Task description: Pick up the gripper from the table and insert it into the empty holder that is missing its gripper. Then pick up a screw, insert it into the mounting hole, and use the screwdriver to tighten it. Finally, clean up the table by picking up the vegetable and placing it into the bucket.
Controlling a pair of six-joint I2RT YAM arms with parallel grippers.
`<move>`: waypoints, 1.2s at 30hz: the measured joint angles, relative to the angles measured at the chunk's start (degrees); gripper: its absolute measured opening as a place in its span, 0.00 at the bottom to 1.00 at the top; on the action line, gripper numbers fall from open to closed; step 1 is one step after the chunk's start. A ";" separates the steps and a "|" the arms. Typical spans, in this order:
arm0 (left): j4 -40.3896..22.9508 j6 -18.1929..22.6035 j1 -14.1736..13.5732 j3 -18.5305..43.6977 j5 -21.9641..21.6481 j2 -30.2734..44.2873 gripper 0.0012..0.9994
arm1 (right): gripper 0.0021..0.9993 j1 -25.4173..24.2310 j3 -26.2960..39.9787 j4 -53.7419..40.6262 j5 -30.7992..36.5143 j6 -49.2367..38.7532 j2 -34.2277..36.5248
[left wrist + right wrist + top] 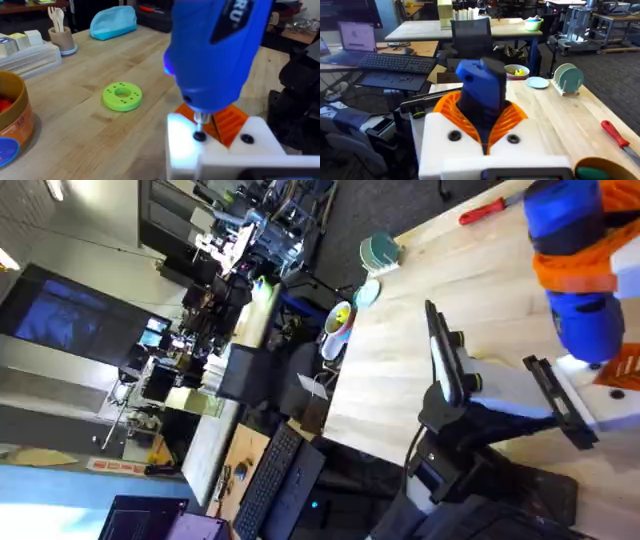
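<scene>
Step in hand: tightening the screw, as I judge it; the vegetable clean-up looks yet to come.
Right hand (485,137): its orange ribbed pads (512,117) are pinched on the body of the blue electric screwdriver (480,90), which stands between them.
Screwdriver: in the left wrist view its thick blue body (215,50) stands near upright, tilted slightly, bit down.
Key relation: the metal bit (201,120) points down its long axis onto a dark screw head (199,136) in the top of the white holder (220,152); tip and screw look touching or just apart, I cannot tell which.
Orange gripper (231,122): seated in the holder just behind the screw, ribbed face showing.
Second screw head (246,138): just beside the first, on the same white face.
Left hand: the white block at the bottom edge of its wrist view seems to be its own; I cannot tell how its fingers stand.
Nearer arm: the right one already carries the tool over the hole, so the drive falls to it, with the left arm offering the holder.
Bucket (12,125): tan-rimmed, at the edge of the worktop (100,135), well apart from the holder.
Lime-green ring disc (122,96): flat on the worktop between bucket and holder.
Red-handled screwdriver (616,134): lying idle near the bucket rim.
Risk: if the bit sits off the screw's axis it may slip out of the head.
</scene>
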 joint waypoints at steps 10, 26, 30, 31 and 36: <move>0.00 0.00 0.00 0.00 0.00 0.00 0.00 | 0.01 0.00 0.00 -0.35 0.00 0.00 0.00; 0.00 -0.01 0.00 0.00 0.02 0.00 0.00 | 0.01 -0.02 0.00 -0.16 -0.02 0.09 0.50; 0.00 0.00 0.00 0.00 0.00 -0.04 0.00 | 0.01 -0.80 -0.04 3.37 -0.35 1.76 0.48; 0.02 0.00 0.00 0.00 0.00 -0.05 0.00 | 0.01 -1.39 -0.04 5.14 -0.39 2.52 0.50; 0.02 0.00 0.00 0.00 0.00 -0.04 0.00 | 0.01 -5.98 -0.04 9.30 -0.39 5.19 -0.17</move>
